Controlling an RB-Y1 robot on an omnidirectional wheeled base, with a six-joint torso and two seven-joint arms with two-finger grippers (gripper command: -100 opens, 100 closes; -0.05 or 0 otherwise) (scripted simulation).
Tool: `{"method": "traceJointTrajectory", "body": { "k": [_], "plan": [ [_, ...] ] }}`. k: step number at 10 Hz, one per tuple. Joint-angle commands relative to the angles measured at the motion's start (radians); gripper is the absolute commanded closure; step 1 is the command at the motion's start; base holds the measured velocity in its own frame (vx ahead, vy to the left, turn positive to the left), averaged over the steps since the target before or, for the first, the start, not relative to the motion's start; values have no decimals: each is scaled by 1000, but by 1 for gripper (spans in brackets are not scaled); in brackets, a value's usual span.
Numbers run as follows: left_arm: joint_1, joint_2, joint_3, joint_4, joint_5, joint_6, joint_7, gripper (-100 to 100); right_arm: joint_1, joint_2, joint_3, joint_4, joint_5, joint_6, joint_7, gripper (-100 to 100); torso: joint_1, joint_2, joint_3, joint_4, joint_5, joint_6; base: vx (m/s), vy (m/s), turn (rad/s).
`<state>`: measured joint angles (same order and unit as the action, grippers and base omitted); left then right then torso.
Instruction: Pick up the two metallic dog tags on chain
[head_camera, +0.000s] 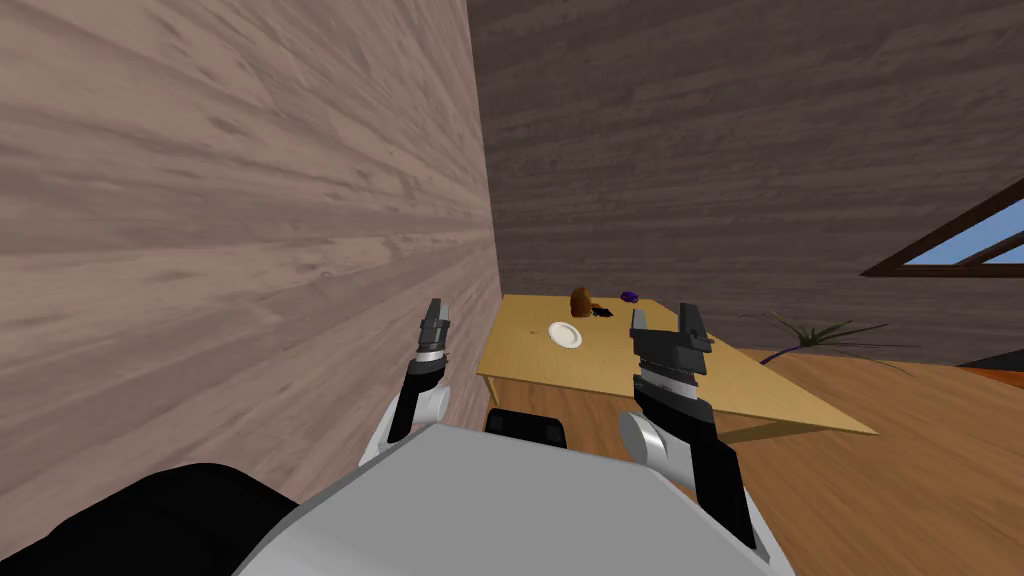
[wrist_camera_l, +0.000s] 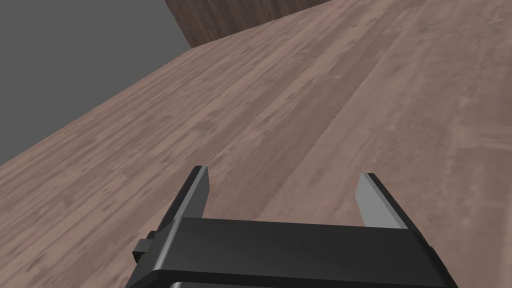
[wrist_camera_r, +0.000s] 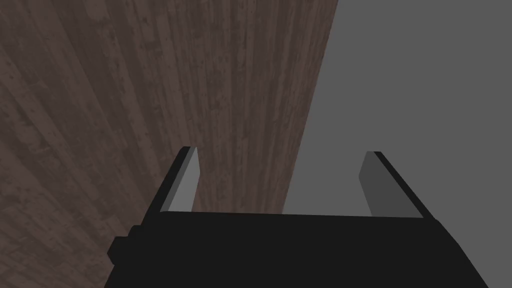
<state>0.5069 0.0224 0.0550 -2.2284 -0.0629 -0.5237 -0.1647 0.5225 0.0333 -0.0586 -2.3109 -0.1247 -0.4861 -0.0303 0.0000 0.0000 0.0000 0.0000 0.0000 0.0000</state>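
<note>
The left pincer and right pincer, both spread, hang well short of the small dark item far across the worktop.

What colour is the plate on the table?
White; the plate shows best in the head view.

The yellow-tan wooden table carries a round white plate, a brown lump and a small purple item. The plank wall beside the table is pinkish-brown, wood-grained. Left gripper and right gripper: black bodies, light grey fingers.
</note>
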Motion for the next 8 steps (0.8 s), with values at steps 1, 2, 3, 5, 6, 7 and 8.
{"method": "traceJointTrajectory", "body": {
  "k": [1, 2, 3, 5, 6, 7, 8],
  "plan": [
    [0, 0, 0, 0, 0, 0, 0, 0, -2, -32, 0, 12, 9, 6, -2, -100, 0, 0, 0, 0, 0, 0, -27, -4, 76],
    [0, 0, 0, 0, 0, 0, 0, 0, -4, -56, -1, 23, 18, 11, -4, -100, 0, 1, 1, 0, 0, 0, -61, -14, 129],
    [0, 0, 0, 0, 0, 0, 0, 0, -6, -82, -1, 39, 30, 18, -6, -100, -1, 3, 2, 1, 0, 0, -78, -28, 129],
    [0, 0, 0, 0, 0, 0, 0, 0, -12, -134, 0, 80, 64, 38, -13, -100, -3, 6, 3, 1, -1, 0, -104, -37, 203],
    [0, 0, 0, 0, 0, 0, 0, 0, -16, -160, 0, 106, 85, 50, -17, -100, -3, 7, 4, 2, -1, 0, -140, -28, 273],
    [0, 0, 0, 0, 0, 0, 0, 0, -21, -186, 1, 136, 109, 64, -22, -100, -3, 9, 5, 2, -1, 0, -154, -39, 233],
    [0, 0, 0, 0, 0, 0, 0, 0, -27, -213, 2, 169, 136, 79, -27, -100, -3, 9, 5, 2, -1, 0, -161, -35, 333]
  ]
}}
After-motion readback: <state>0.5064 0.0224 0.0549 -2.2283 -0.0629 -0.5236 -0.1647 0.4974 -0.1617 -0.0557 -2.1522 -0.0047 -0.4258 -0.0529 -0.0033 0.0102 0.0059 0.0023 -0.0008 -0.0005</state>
